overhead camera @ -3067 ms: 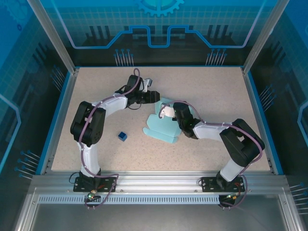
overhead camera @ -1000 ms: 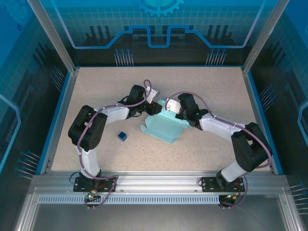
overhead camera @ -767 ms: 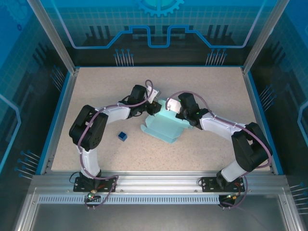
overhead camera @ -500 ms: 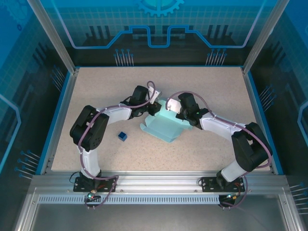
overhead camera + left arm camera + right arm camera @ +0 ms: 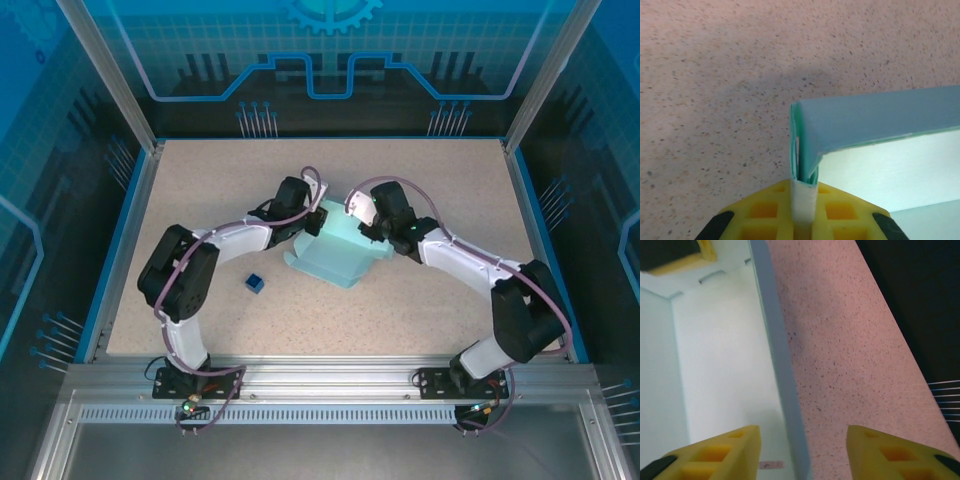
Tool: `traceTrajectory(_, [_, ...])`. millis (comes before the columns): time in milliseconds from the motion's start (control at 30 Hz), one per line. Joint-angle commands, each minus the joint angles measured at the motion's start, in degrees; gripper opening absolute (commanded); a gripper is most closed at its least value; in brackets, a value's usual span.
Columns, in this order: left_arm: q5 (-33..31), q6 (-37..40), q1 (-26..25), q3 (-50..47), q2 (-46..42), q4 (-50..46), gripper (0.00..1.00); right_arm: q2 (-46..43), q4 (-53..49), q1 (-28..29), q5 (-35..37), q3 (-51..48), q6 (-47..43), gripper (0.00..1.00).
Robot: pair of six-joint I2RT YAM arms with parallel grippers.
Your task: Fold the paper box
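The paper box [image 5: 338, 250], pale light-blue card partly folded up, lies mid-table between the two arms. My left gripper [image 5: 318, 218] is shut on its left wall; in the left wrist view the upright card edge [image 5: 803, 150] is pinched between the yellow fingers [image 5: 760, 215], with a folded panel [image 5: 880, 120] leaning off to the right. My right gripper [image 5: 366, 226] hovers at the box's far right side, open. In the right wrist view its yellow fingers [image 5: 720, 452] straddle the raised blue wall [image 5: 777, 360], the pale inside floor [image 5: 715, 355] to the left, nothing gripped.
A tiny dark blue cube [image 5: 254, 284] sits on the speckled table [image 5: 420, 320] left of the box. Blue-edged walls and metal posts [image 5: 108, 70] ring the work area. Bare tabletop lies in front of the box and to the far right.
The right gripper rose slightly and the box moved a little left. Three seconds ago the left gripper was off the box; now it pinches a wall.
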Motion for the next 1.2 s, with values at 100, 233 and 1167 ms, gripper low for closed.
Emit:
traceTrajectory(100, [-2.32, -7.70, -0.03, -0.37, -4.80, -4.64, 0.03, -6.79, -9.04, 2.83, -5.20, 4.60, 15.29, 0.72])
traceTrajectory(233, [-2.18, -8.97, -0.27, -0.48, -5.65, -5.53, 0.03, -9.24, -15.07, 1.37, -6.48, 7.20, 25.16, 0.75])
traceTrajectory(1167, [-4.91, -9.51, -1.81, 0.62, -7.15, -6.97, 0.03, 4.25, -22.02, -0.59, -15.13, 14.72, 53.87, 0.62])
